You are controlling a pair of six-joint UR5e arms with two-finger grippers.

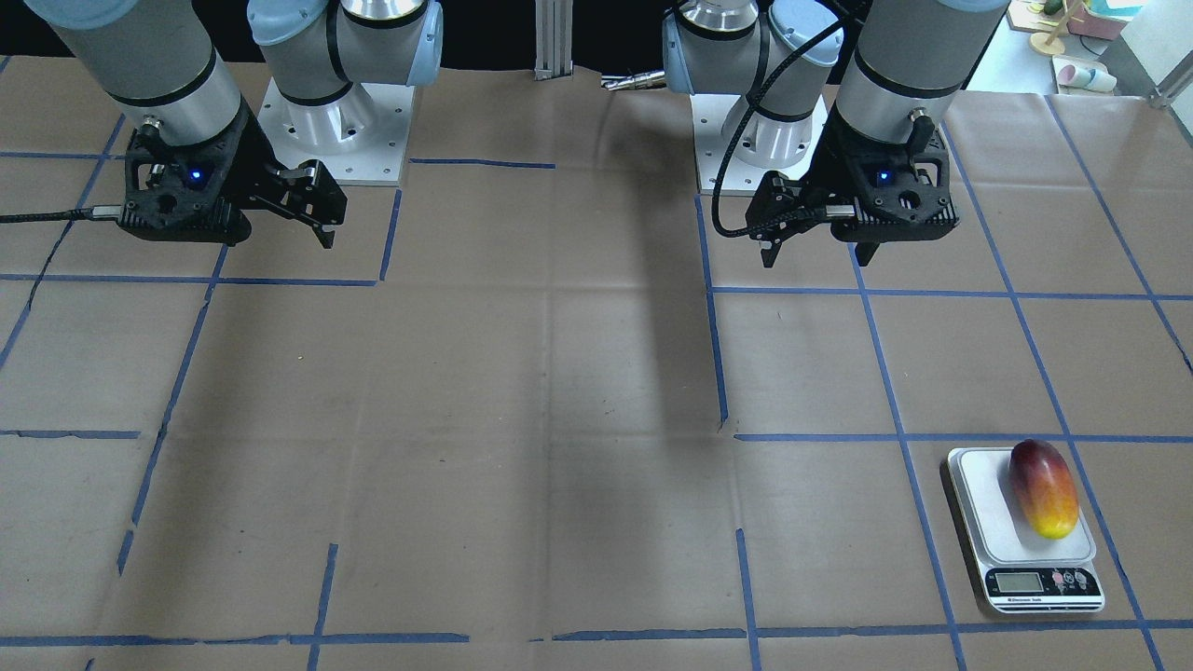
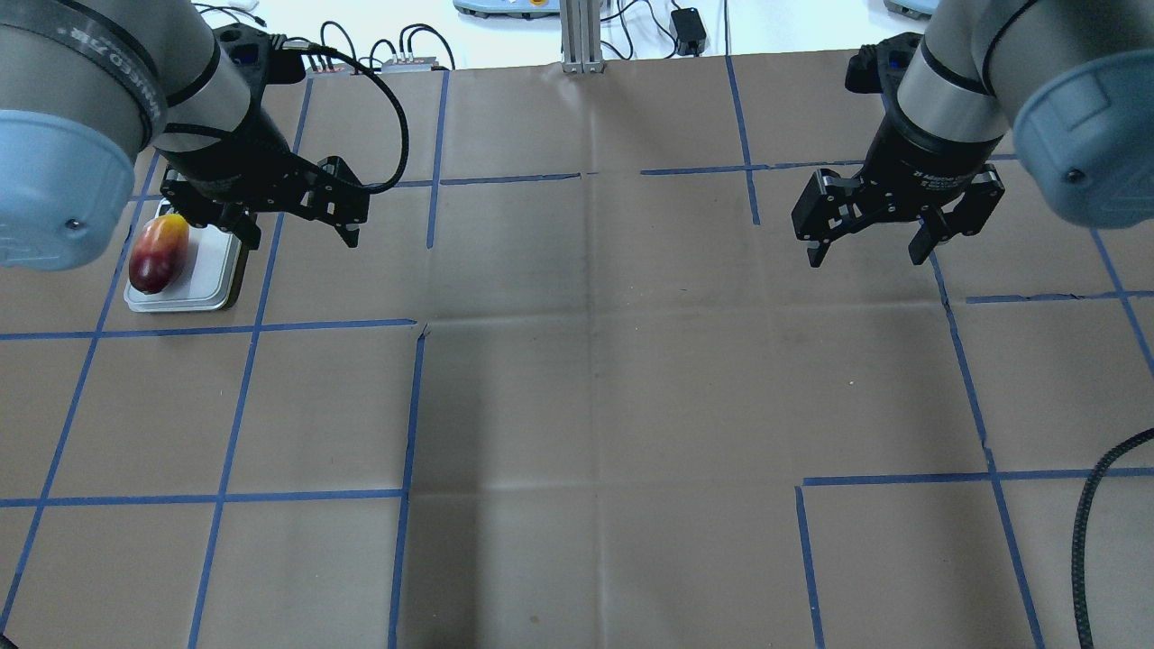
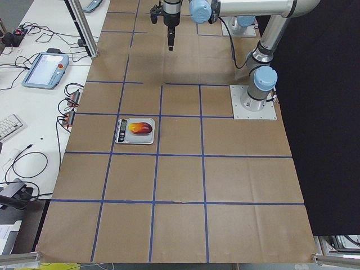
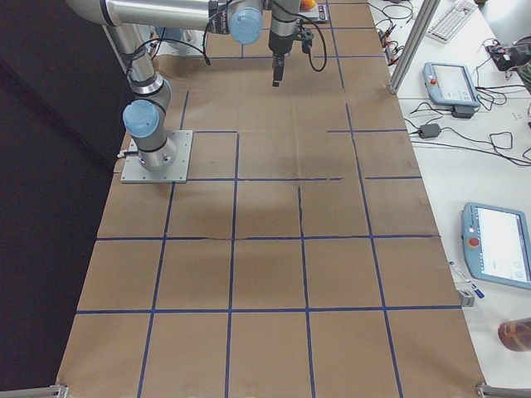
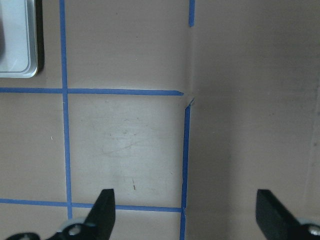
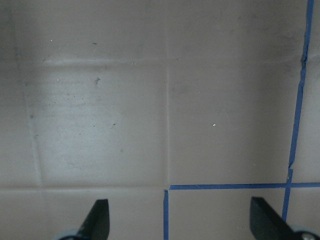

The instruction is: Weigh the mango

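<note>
The mango (image 1: pixel 1044 489), red and yellow, lies lengthwise on the platform of a small white kitchen scale (image 1: pixel 974 494) on the robot's far left side of the table. It also shows in the overhead view (image 2: pixel 159 254) on the scale (image 2: pixel 212 270), and in the exterior left view (image 3: pixel 142 129). My left gripper (image 2: pixel 302 236) is open, empty and raised above the table, apart from the mango. A corner of the scale (image 5: pixel 15 45) shows in the left wrist view, beyond the open gripper (image 5: pixel 185 200). My right gripper (image 2: pixel 865 257) is open and empty above bare paper (image 6: pixel 180 207).
The table is covered in brown paper with a grid of blue tape (image 2: pixel 415 406). An aluminium post (image 2: pixel 580 36) stands at the far edge's middle. A black cable (image 2: pixel 1095 505) hangs at the near right. Teach pendants (image 4: pixel 502 257) lie on the side tables.
</note>
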